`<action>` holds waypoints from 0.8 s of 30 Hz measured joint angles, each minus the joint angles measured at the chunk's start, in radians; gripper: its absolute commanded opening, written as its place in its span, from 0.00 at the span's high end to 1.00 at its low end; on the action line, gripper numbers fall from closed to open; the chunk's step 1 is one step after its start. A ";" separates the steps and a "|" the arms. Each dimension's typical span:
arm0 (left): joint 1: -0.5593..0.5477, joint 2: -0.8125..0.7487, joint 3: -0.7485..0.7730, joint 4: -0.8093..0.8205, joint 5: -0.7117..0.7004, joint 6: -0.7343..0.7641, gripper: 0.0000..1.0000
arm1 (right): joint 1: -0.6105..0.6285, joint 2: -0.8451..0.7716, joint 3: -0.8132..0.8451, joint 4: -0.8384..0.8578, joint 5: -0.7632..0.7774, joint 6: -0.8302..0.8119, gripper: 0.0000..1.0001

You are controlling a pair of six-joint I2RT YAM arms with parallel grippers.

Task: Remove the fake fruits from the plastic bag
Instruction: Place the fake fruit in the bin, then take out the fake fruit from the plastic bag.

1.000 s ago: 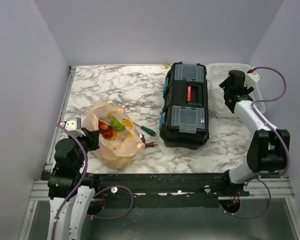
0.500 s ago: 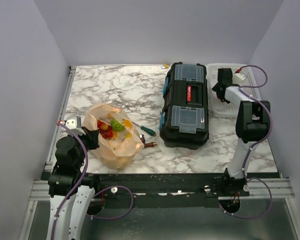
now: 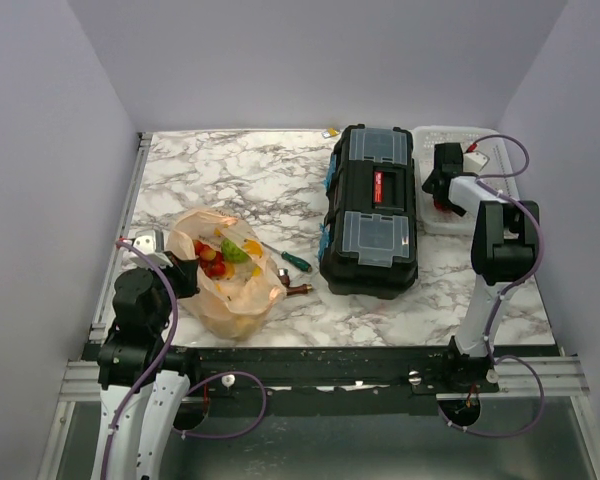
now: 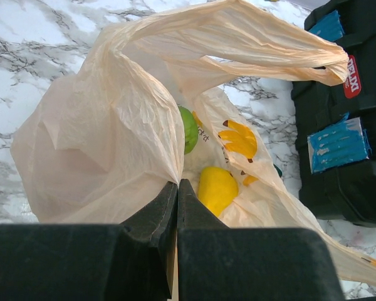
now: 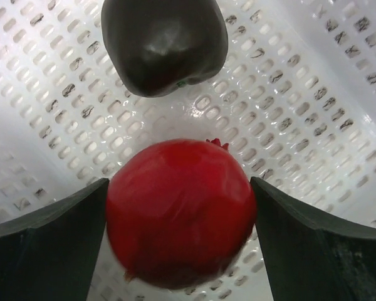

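Peach-orange bag (image 4: pixel 106 132), yellow fruit (image 4: pixel 216 188), green fruit (image 4: pixel 189 130); red ball (image 5: pixel 180 210), dark ball (image 5: pixel 164 41), white perforated basket (image 5: pixel 313 81); grey-veined white marble surface (image 3: pixel 230 165).

top: overhead, whole table (image 3: pixel 240 170) | left wrist: close, bag (image 4: pixel 100 144) | right wrist: close, basket (image 5: pixel 313 81)

I count one plastic bag (image 3: pixel 235 300), one black toolbox (image 3: pixel 372 210), one white basket (image 5: pixel 313 94), one screwdriver (image 3: pixel 292 260) and one brown tap (image 3: pixel 298 290). Outside the bag I count two fake fruits: one red ball (image 5: pixel 180 210) and one dark ball (image 5: pixel 164 41). Through the bag I make out one green fruit (image 4: pixel 189 128), one yellow fruit (image 4: pixel 217 188) and one cluster of red berries (image 3: pixel 213 262). The orange-yellow pieces (image 4: pixel 238 139) I cannot count.
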 measured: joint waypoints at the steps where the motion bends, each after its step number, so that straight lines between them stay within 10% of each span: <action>1: 0.000 0.004 0.000 0.000 0.000 0.000 1.00 | 0.000 -0.002 0.000 -0.002 -0.001 -0.011 0.01; 17: 0.000 0.035 0.000 0.000 0.000 -0.001 1.00 | 0.021 -0.382 0.002 -0.042 -0.162 -0.098 0.00; 24: 0.000 0.069 0.000 -0.001 -0.001 0.000 1.00 | 0.275 -0.557 -0.055 0.051 -0.331 -0.203 0.05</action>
